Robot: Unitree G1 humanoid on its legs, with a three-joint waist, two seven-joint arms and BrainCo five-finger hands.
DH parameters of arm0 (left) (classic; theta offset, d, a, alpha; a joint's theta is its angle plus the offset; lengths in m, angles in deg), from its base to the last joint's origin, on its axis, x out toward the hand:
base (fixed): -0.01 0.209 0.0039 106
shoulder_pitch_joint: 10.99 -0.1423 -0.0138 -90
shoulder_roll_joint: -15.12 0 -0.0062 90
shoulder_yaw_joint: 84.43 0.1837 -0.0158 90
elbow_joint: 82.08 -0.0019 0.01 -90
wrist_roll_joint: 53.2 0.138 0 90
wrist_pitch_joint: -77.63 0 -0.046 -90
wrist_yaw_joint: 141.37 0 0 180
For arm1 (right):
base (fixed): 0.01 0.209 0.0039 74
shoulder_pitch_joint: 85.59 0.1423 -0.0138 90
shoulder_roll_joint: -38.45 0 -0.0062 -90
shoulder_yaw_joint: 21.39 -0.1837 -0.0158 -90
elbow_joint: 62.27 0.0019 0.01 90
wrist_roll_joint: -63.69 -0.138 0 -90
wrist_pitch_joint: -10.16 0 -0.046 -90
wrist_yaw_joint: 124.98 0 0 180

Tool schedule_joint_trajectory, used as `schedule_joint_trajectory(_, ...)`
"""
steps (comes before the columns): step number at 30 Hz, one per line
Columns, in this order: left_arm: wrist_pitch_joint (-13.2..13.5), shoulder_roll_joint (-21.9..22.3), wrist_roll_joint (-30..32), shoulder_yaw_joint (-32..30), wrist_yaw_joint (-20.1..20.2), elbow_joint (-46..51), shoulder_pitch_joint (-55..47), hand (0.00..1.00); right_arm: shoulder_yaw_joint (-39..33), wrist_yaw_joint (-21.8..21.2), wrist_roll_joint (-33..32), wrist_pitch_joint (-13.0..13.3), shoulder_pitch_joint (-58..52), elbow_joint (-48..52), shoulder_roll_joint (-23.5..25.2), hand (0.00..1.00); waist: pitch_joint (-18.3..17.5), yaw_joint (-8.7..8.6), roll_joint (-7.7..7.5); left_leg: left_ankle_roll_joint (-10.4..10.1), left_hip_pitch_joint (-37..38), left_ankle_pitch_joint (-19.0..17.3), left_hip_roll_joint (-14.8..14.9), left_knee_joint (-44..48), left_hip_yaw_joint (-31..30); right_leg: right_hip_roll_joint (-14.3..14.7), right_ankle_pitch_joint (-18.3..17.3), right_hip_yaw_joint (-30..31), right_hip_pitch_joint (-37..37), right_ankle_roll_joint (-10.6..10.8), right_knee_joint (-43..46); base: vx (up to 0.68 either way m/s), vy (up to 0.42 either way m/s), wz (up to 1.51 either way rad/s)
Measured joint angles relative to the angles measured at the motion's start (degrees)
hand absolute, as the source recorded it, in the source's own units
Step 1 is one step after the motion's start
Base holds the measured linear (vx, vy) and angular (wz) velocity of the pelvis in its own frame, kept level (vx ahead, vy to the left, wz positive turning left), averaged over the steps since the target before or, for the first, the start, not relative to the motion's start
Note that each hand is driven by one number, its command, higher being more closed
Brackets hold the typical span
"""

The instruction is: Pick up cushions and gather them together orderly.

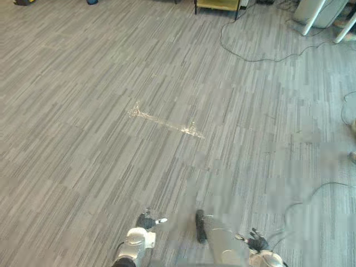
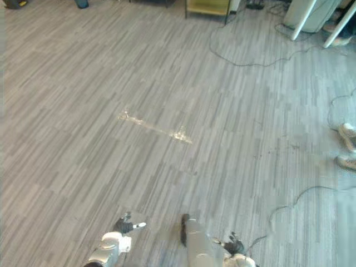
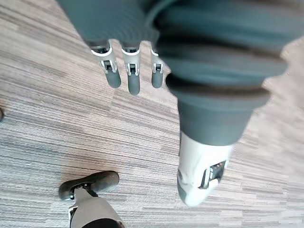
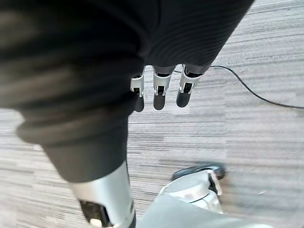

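My left hand (image 1: 147, 222) hangs low at the lower left over grey carpet tiles (image 1: 111, 83). Its fingers (image 3: 128, 71) are straight and relaxed, and the thumb (image 3: 199, 175) stands apart with nothing held. At the lower right, my right hand (image 1: 257, 242) also hangs over the carpet. The fingers (image 4: 161, 90) point down, straight and loose, and nothing lies between them and the thumb (image 4: 104, 204).
A shiny strip of clear tape (image 1: 164, 122) lies on the carpet ahead. A yellow piece of furniture (image 1: 217, 5) stands at the far edge, with white legs (image 1: 317, 16) and loose cables (image 1: 250, 55) far right. A person's shoes (image 2: 347, 146) are at the right.
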Motion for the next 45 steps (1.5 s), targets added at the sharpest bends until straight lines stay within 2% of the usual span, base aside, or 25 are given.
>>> schedule_joint_trajectory(2,-0.03,1.44,0.01,-2.68,-0.11,0.91,-0.67,0.00,0.22,-0.06,-0.67,-0.03,-2.05,1.07,1.38,0.00,0.34,-0.36,-0.53,-2.04,-6.40,3.79,3.49,20.09,-1.53,-0.42,-3.19,-1.75,7.61,0.89,-3.26,0.37,-0.193,0.70)
schedule_joint_trajectory(3,0.05,2.64,-0.03,-3.82,-0.09,2.80,-1.72,0.00,0.14,-0.03,-1.24,0.08,-2.89,2.74,2.09,0.00,0.12,0.76,-0.22,-2.58,-12.35,3.33,6.53,34.78,-0.79,0.41,-3.69,-2.19,11.38,0.79,-5.50,0.29,-0.135,0.17)
schedule_joint_trajectory(5,0.01,3.03,-0.03,-3.71,-0.07,3.84,-2.84,0.00,0.14,-0.05,-2.74,0.09,-2.91,4.44,2.28,0.00,0.19,1.31,-0.68,-0.85,-18.80,1.76,8.81,43.28,3.10,0.35,-4.69,-2.04,16.03,0.48,-8.70,0.26,-0.061,-0.05)
schedule_joint_trajectory(8,0.07,3.07,-0.05,-3.73,-0.13,5.45,-3.45,0.00,0.04,0.05,-3.58,-0.04,-3.98,4.58,2.21,0.00,-0.07,2.10,-1.17,1.79,-24.37,-1.10,9.81,37.35,9.70,-0.79,-5.84,-1.81,21.34,1.26,-12.48,0.29,0.016,-0.01)
schedule_joint_trajectory(11,0.06,3.07,-0.05,-3.56,-0.11,5.91,-3.48,0.00,-1.26,0.04,-4.33,-0.08,-4.49,4.29,2.30,0.00,-0.09,3.29,-1.54,1.96,-25.54,-0.83,5.15,12.07,12.11,-2.80,-7.24,-0.95,25.96,3.02,-14.76,0.38,0.103,-0.14)
schedule_joint_trajectory(13,0.13,3.05,-0.06,-3.22,-0.24,5.83,-3.42,0.00,-2.56,0.37,-4.27,0.05,-3.85,3.71,2.15,0.00,-0.37,3.73,-1.45,0.02,-26.62,2.19,1.62,-3.18,8.41,-3.98,-8.58,0.67,28.23,5.28,-17.27,0.51,0.218,-0.43)
schedule_joint_trajectory(14,0.15,3.02,-0.06,-2.80,-0.27,5.52,-3.37,0.00,-2.56,0.51,-4.24,0.05,-3.35,3.00,1.80,0.00,-0.65,3.71,-1.02,-0.33,-27.68,2.46,1.26,-4.73,6.54,-4.06,-9.28,1.38,29.29,6.38,-18.28,0.46,0.269,-0.47)
schedule_joint_trajectory(16,0.18,2.40,-0.09,-2.50,-0.24,4.81,-3.19,0.00,-2.51,0.66,-4.14,0.03,-2.62,0.42,1.71,0.00,-1.70,4.01,-2.19,1.47,-28.46,8.48,-1.05,-2.85,3.86,-5.90,-10.38,3.35,32.49,8.27,-20.15,0.49,0.299,-0.43)
schedule_joint_trajectory(18,0.04,0.97,-0.07,-1.68,-0.22,2.91,-3.29,0.00,-2.38,0.21,-3.93,0.00,-2.82,-1.49,2.49,0.00,-5.06,3.21,-5.06,5.85,-29.10,5.85,-5.78,1.55,3.22,-10.22,-8.81,8.99,29.64,11.31,-14.10,0.68,0.344,-0.16)
schedule_joint_trajectory(19,0.09,0.76,-0.10,-1.24,-0.17,2.65,-3.30,0.00,-2.57,-0.02,-3.07,-0.08,-2.84,-2.54,2.46,0.00,-5.42,3.20,-5.45,6.01,-28.68,3.83,-6.61,3.12,3.55,-10.73,-7.39,11.23,28.10,12.84,-9.35,0.60,0.306,0.10)
schedule_joint_trajectory(21,-0.01,0.19,-0.12,-0.18,-0.16,1.85,-3.18,0.00,-2.35,-0.22,-1.85,-0.25,-2.63,-2.97,2.45,0.00,-5.32,3.00,-6.36,6.90,-23.50,-0.37,-8.58,1.84,4.65,-11.01,1.24,15.52,20.59,18.34,10.29,0.57,0.272,-0.08)
schedule_joint_trajectory(22,-0.13,-0.33,-0.12,0.23,-0.16,1.30,-3.33,0.00,-1.98,-0.24,-1.87,-0.23,-1.94,-3.03,2.36,0.00,-5.11,2.89,-6.03,7.19,-20.72,-1.37,-8.68,0.69,4.84,-10.75,1.44,15.33,17.72,19.36,16.06,0.51,0.215,-0.35)
schedule_joint_trajectory(24,-0.30,-1.57,-0.14,1.43,-0.14,-0.20,-3.41,0.00,-0.08,-0.40,-1.88,-0.04,-0.77,-2.87,1.71,0.00,-4.03,2.68,-3.91,7.12,-11.52,-2.10,-8.08,-5.21,5.11,-8.52,-3.43,11.09,11.92,14.20,22.09,0.54,0.204,-0.37)
schedule_joint_trajectory(27,-0.30,-2.36,-0.17,1.18,-0.32,-0.54,-2.50,0.00,1.34,-0.46,-1.94,0.58,0.07,-2.17,0.86,0.00,-2.82,2.23,-1.58,7.53,-3.03,-3.12,-6.44,-11.52,6.02,-4.44,-6.87,2.48,1.79,8.96,14.82,0.50,0.064,-0.16)
schedule_joint_trajectory(29,-0.22,-3.00,-0.14,1.20,-0.35,-0.61,-2.52,0.00,1.36,-0.31,-1.95,0.46,0.56,-2.20,0.52,0.00,-2.21,1.78,-1.88,6.85,-1.02,-3.71,-6.60,-12.88,6.07,-2.96,-2.56,-1.10,-1.22,8.13,0.32,0.46,-0.038,0.25)
schedule_joint_trajectory(30,-0.21,-3.55,-0.12,1.11,-0.29,-0.87,-2.52,0.00,1.36,-0.27,-1.95,0.43,-0.04,-2.42,0.48,0.00,-1.82,0.14,-3.23,5.11,1.47,-4.80,-7.54,-13.35,4.92,-2.62,8.14,-1.20,-1.82,3.34,-7.03,0.39,-0.057,0.43)
schedule_joint_trajectory(32,-0.14,-1.30,-0.09,0.15,-0.16,-1.67,-2.28,0.00,1.13,-0.09,-1.96,0.47,0.41,-2.16,-0.64,0.00,-1.48,0.94,-0.07,2.65,2.51,-3.82,-5.26,-12.82,4.07,-2.00,6.86,-1.95,-1.32,2.38,-4.36,0.59,-0.097,0.07)
schedule_joint_trajectory(33,-0.23,-0.67,-0.08,0.10,-0.09,-1.75,-2.17,0.00,0.61,-0.12,-1.96,0.54,0.40,-2.02,-0.92,0.00,-1.18,0.36,-0.18,2.29,2.76,-2.16,-5.80,-12.85,2.46,-2.92,6.23,-1.55,-2.34,1.87,-0.32,0.54,-0.171,0.23)
schedule_joint_trajectory(34,-0.21,0.49,0.02,-0.25,0.06,-1.61,-1.83,0.00,-0.25,-0.22,-1.95,0.45,-0.44,-2.06,-0.89,0.00,-0.85,-0.74,-0.83,2.01,5.16,-0.26,-6.84,-12.12,0.34,-4.17,2.79,-1.90,-5.96,3.93,8.42,0.37,-0.236,0.48)
schedule_joint_trajectory(35,-0.16,0.93,0.10,-1.32,0.08,-1.48,-3.30,0.00,-0.20,-0.20,-1.96,0.45,-1.58,-1.92,-0.27,0.00,-1.98,-0.28,-0.75,1.16,5.72,-1.09,-6.43,-9.76,0.10,-4.06,3.09,-2.57,-3.06,4.74,1.78,0.36,-0.281,0.57)
schedule_joint_trajectory(36,-0.15,1.33,0.51,-2.21,0.18,-1.70,-3.53,0.00,-0.23,-0.21,-2.01,0.45,-2.82,-1.49,0.36,0.00,-2.21,-0.61,-1.35,-0.10,5.03,-2.40,-6.26,-4.47,-0.44,-4.80,0.99,-3.90,-0.74,1.33,-0.28,0.39,-0.281,0.48)
schedule_joint_trajectory(38,-0.23,3.09,0.70,-3.35,0.39,-0.50,-4.02,0.00,-0.21,-0.14,-2.11,0.35,-4.87,0.98,1.21,0.00,-2.72,-0.90,0.88,-5.63,-4.60,-1.12,0.31,20.18,-0.31,-2.08,-2.16,-6.30,5.41,2.68,-3.58,0.36,-0.209,0.36)
schedule_joint_trajectory(39,-0.23,3.08,0.67,-4.05,0.48,0.81,-4.50,0.00,0.12,-0.12,-2.00,0.08,-5.15,2.45,1.82,0.00,-2.58,-0.35,0.76,-6.21,-9.24,-0.38,3.30,31.65,0.32,-1.24,-3.06,-6.45,8.09,1.95,-4.67,0.31,-0.144,0.01)
schedule_joint_trajectory(42,-0.14,3.17,-0.10,-5.15,0.34,3.59,-4.83,0.00,0.79,-0.08,-3.35,0.03,-5.57,4.59,2.07,0.00,-2.03,1.05,-0.51,-1.65,-17.47,-2.30,7.47,40.90,5.83,-0.75,-5.11,-5.89,15.98,0.26,-8.91,0.39,-0.134,-0.19)
schedule_joint_trajectory(45,0.03,3.19,-0.09,-4.95,0.33,4.67,-4.51,0.00,0.65,-0.13,-4.38,0.05,-5.15,5.01,2.23,0.00,-2.01,2.24,-1.39,1.08,-21.63,-3.81,5.62,24.26,10.70,-2.69,-5.12,-4.14,21.58,1.81,-12.92,0.37,0.006,-0.34)
